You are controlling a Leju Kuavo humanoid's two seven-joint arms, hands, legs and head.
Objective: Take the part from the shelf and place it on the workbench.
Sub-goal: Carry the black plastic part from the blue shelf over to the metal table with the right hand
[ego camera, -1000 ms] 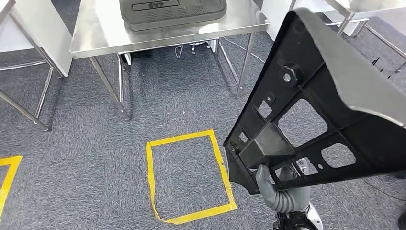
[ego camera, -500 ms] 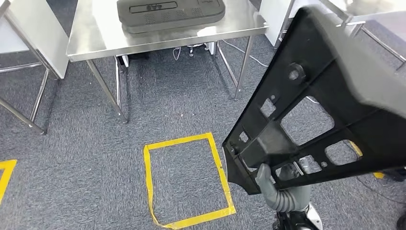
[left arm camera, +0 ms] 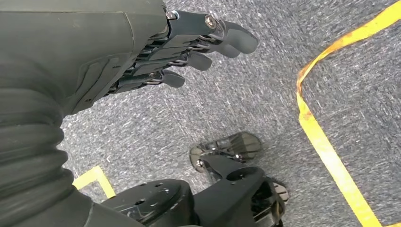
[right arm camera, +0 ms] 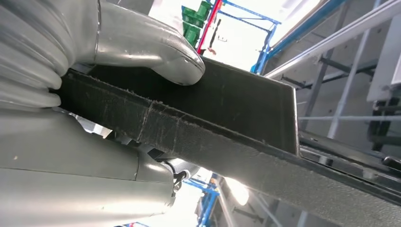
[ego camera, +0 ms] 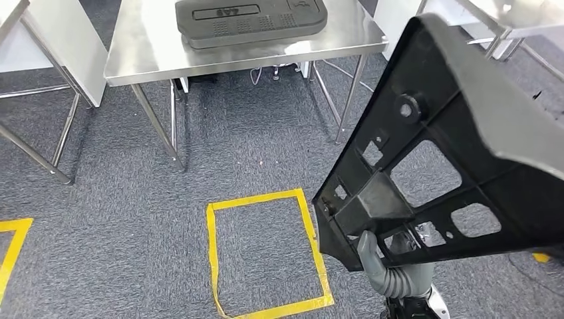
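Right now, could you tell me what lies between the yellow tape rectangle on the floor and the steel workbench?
In the head view, only bare grey carpet lies between the yellow tape rectangle and the steel workbench.

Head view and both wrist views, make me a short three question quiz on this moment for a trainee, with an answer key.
1. True or false: the right hand grips the black part.
2. What already lies on the steel workbench? A) a dark panel B) a red box C) a cup
3. Fill in: the left hand holds ____.

Key: 1 true. 2 A, the dark panel. 3 nothing; its fingers are spread above the carpet.
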